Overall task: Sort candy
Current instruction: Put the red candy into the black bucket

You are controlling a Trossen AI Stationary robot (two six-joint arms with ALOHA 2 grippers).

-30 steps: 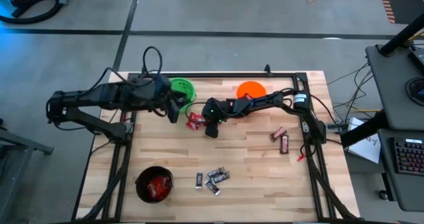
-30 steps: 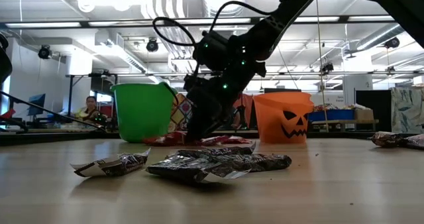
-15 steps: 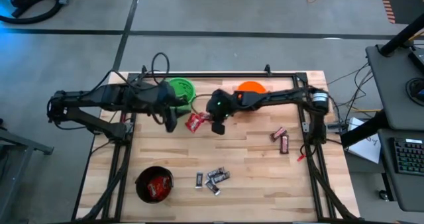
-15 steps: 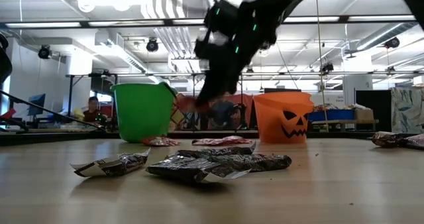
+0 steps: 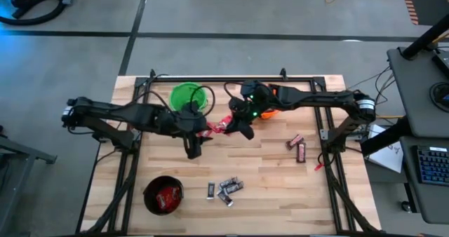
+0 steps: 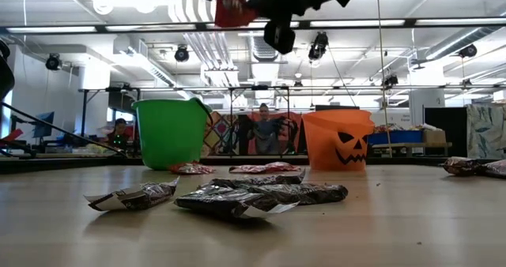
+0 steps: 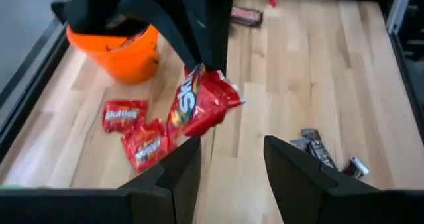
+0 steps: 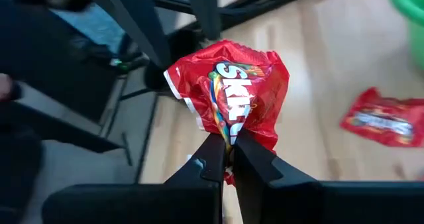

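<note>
High view shows my right gripper (image 5: 228,123) pinching a red candy packet (image 5: 223,124) in the air; my open left gripper (image 5: 193,147) waits just beside.

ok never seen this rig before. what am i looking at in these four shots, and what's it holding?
Two dark robot arms work over a wooden table, sorting candy. One picture looks straight down, one looks level across the tabletop, and one comes from each arm's wrist.

The right gripper is shut on a red packet, lifted off the table. The left gripper is open, holds nothing and points toward that packet.

On the table stand a green bucket, an orange bucket and a black bucket with red packets inside. Loose candy lies about: two more red packets, small black-silver bars and two dark bars.
</note>
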